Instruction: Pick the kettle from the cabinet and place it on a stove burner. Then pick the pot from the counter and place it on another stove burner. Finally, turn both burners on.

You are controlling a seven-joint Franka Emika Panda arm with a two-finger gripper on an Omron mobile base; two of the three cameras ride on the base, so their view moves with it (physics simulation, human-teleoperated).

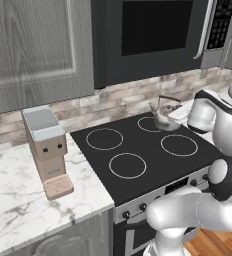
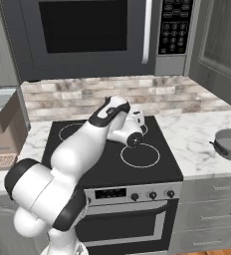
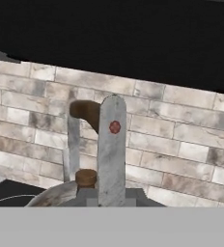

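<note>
I am holding the kettle (image 1: pixel 165 116) by its arched brown handle (image 3: pixel 86 110), my jaws pinched narrow around the top of that arch, and in the hand view one grey finger (image 3: pixel 112 154) is standing straight up in front of the handle with the brown lid knob (image 3: pixel 86 177) and the rounded lid just below it. So the kettle is directly in front of my jaws, its body down, its handle rising into my grip, with the brick backsplash (image 3: pixel 181 140) behind. From the left base view the kettle is sitting over the back right ring of the black cooktop (image 1: pixel 138 145), the small stove burner (image 1: pixel 152 123), and I cannot tell from these pictures whether its base is already touching the glass or just above it. In the right base view my own arm is covering the kettle. I am judging the kettle step as nearly finished: what matters next is that the base is settling flat inside that ring before I am letting go and lifting straight up clear of the arch. After that, the pot (image 2: pixel 230 144) is lying well to my right on the marble counter (image 2: pixel 197 134), beyond the cooktop's right edge, so the coming reach is running rightward, away from the kettle.
</note>
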